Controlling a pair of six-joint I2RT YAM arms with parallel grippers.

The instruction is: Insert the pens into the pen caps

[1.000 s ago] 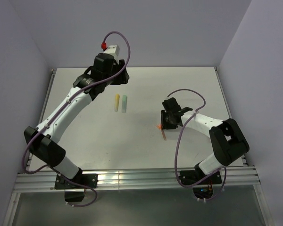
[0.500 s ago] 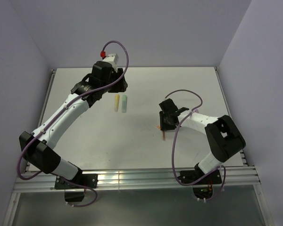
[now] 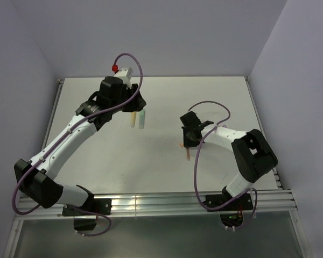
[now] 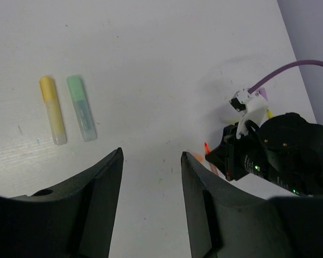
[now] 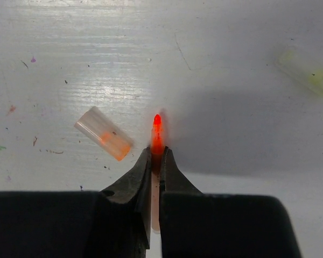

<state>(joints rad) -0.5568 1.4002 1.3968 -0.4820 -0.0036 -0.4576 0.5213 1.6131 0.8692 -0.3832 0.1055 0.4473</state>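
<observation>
Enclosing lavender walls (image 3: 177, 37), speckled white table (image 3: 161, 161)

The orange-red pen (image 5: 157, 129) is pinched between the fingers of the right gripper (image 5: 155, 158), its bright bare tip sticking out beyond them. A stubby clear cap (image 5: 104, 141) tinted orange lies on its side just left of that tip, not touching it. Farther left, a yellow pen (image 4: 52, 109) and a mint-teal pen (image 4: 81, 107) lie flat and parallel, close but apart, each with a deeper-coloured end section.
</observation>
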